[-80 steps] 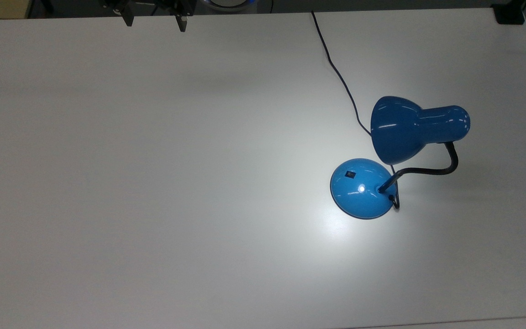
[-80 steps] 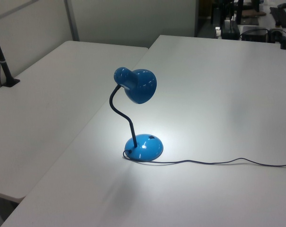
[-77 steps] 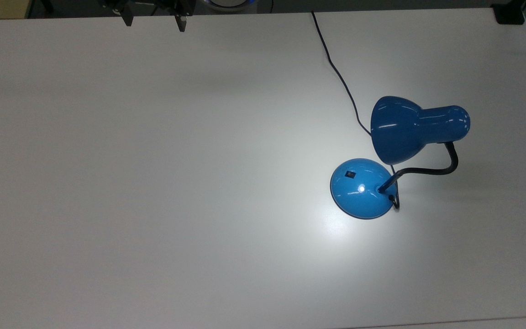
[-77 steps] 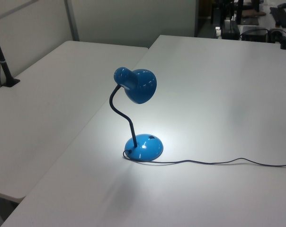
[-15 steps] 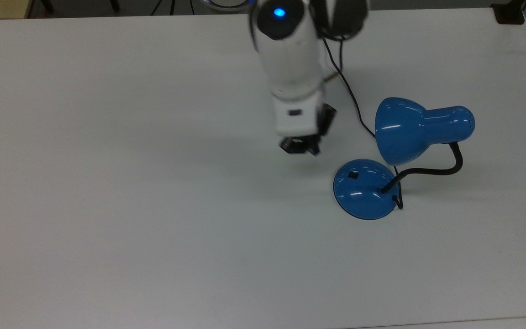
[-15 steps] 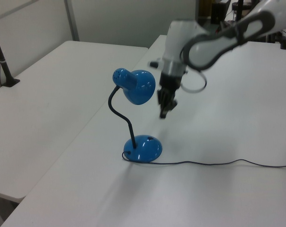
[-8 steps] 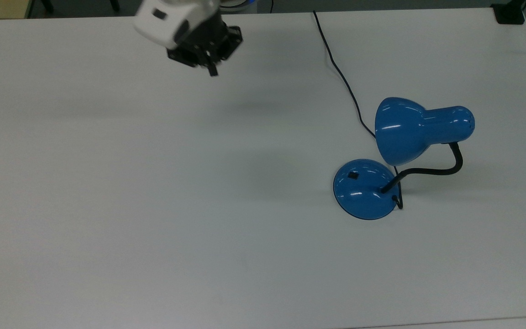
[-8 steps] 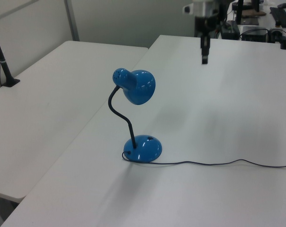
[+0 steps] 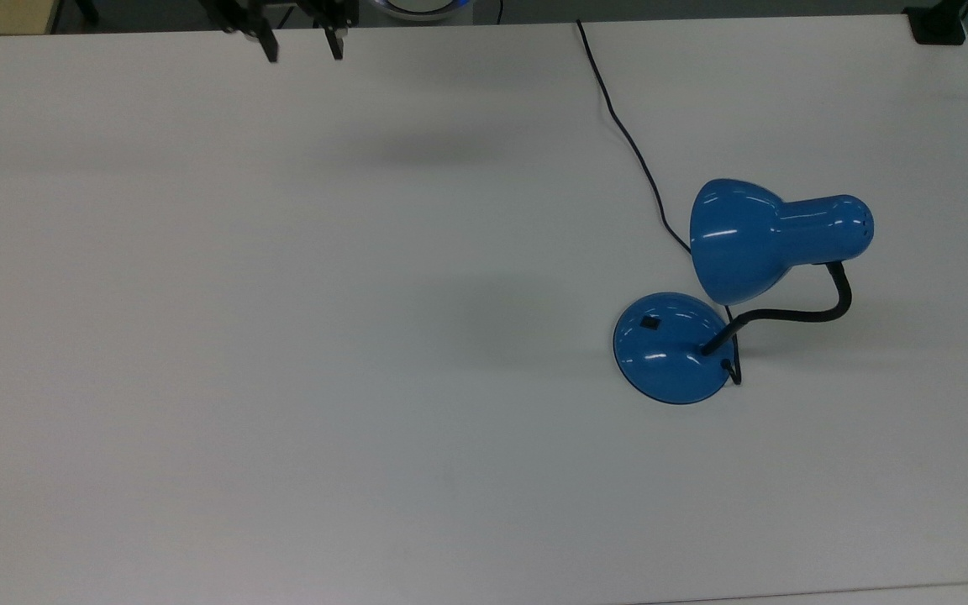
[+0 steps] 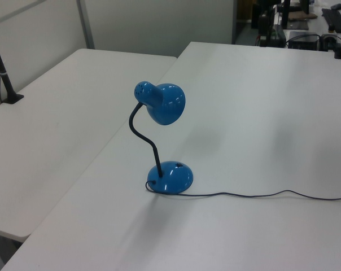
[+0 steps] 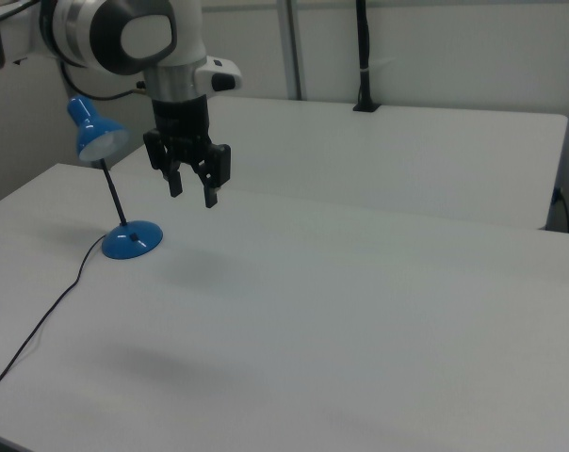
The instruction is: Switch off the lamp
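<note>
Lamp (image 9: pixel 744 286): a glossy blue desk lamp with a bell-shaped shade, a black flexible gooseneck and a round domed base, standing on the white tabletop (image 9: pixel 324 336) toward the top view's right. Its shade (image 9: pixel 740 239) leans over the base (image 9: pixel 673 347) with the mouth turned to the top view's lower left, and the gooseneck (image 9: pixel 812 311) loops out to the top view's right before dropping into the dome. A small black switch (image 9: pixel 649 322) sits on the dome's upper-left slope in the top view, on the side facing away from the neck. No pool of light falls on the tabletop beneath the shade, so the lamp reads as already dark, and the job looks done. A black cord (image 9: pixel 627 139) runs from the base to the far edge of the tabletop. The gripper (image 9: pixel 299 38) hangs at that far edge, well apart from the lamp, its two black fingers (image 11: pixel 212 193) spread with nothing between them, held high above the surface in the right view. From the gripper the switch lies toward the top view's lower right and downward; any return to it would approach from the switch's own side, free of shade and neck.
</note>
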